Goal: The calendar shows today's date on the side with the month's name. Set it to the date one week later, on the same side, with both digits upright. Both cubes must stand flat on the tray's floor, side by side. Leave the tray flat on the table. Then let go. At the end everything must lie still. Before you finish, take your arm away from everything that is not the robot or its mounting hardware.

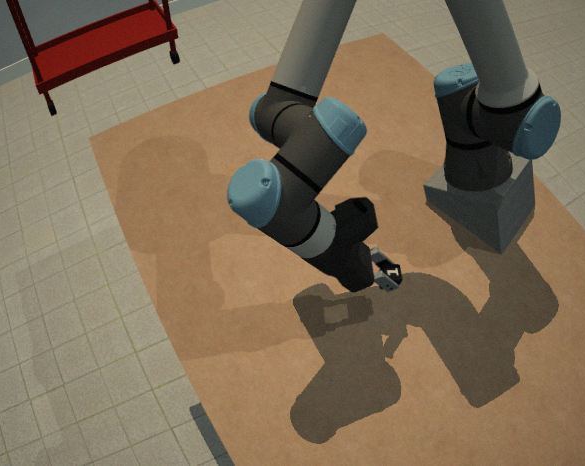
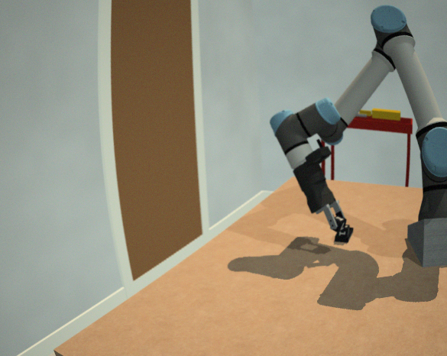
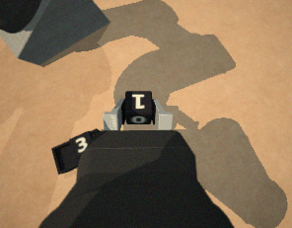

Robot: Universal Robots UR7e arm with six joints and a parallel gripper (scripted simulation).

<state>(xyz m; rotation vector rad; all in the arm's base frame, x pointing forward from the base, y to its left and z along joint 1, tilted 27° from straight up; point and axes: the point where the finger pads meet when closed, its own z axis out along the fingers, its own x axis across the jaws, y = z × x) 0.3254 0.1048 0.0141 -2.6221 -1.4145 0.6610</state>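
A black cube (image 1: 393, 272) (image 3: 138, 102) with a white 1 is held between the two grey fingertips of my gripper (image 1: 389, 274) (image 3: 138, 107) (image 2: 338, 223), which is shut on it above the table. In the wrist view the 1 appears upside down, and a face with a round 0-like mark shows below it. The black tray (image 3: 58, 164) lies at lower left in the wrist view, partly hidden by the gripper body. Its left part looks empty. A second black cube (image 3: 82, 145) with a white 3 is in its right part. In the top view the arm hides the tray. In the exterior view tray and cubes overlap. The month's name is not readable.
The arm's grey pedestal (image 1: 483, 212) (image 2: 439, 241) (image 3: 68, 34) stands on the tan table (image 1: 262, 400) (image 2: 200, 305). A red cart (image 1: 107, 47) (image 2: 380, 124) stands beyond the table's far edge. Large arm shadows cross the table. A brown door (image 2: 154, 134) is at the left.
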